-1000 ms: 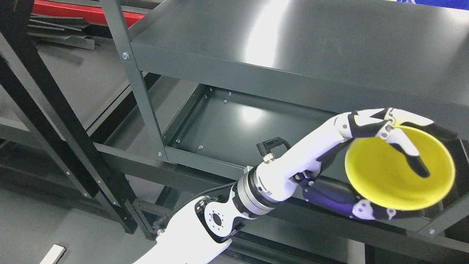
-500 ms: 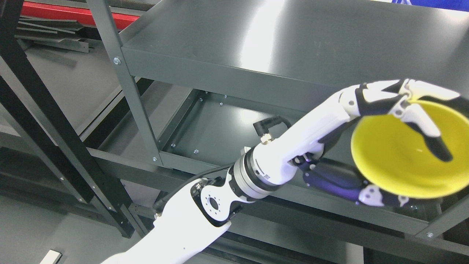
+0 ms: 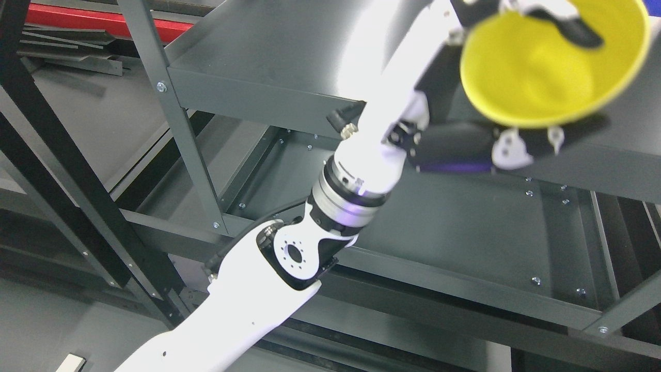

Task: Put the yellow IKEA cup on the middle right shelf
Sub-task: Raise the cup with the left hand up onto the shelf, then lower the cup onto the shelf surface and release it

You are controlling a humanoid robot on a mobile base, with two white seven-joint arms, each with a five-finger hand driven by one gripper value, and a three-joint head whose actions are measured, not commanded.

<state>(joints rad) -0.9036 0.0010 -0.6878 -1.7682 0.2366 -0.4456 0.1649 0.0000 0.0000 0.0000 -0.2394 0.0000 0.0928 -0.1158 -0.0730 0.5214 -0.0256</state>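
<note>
Left hand [image 3: 508, 98] closed on the yellow cup [image 3: 552, 62]: dark fingers [image 3: 521, 147] curl under the cup's outer wall, and one black-tipped finger [image 3: 573, 31] hooks over the rim into the bowl. Cup is tilted, its mouth turned toward the camera, interior bare. It sits at the top right of the head view, in front of the upper shelf [image 3: 289, 57] and overlapping that shelf's front edge; whether it touches the shelf surface is unclear, since this part of the frame is motion-blurred.

Left arm [image 3: 248, 305] enters from the lower left, white forearm rising diagonally through a silver wrist ring [image 3: 343, 194] to the hand.

Below the hand: the lower shelf [image 3: 465, 227], dark grey metal with small screws near its edges. Grey upright post [image 3: 170, 113] to the left of the arm, joined to the upper shelf's corner. Black diagonal frame members [image 3: 67, 155] further left. Red bar [image 3: 103, 20] at top left.
</note>
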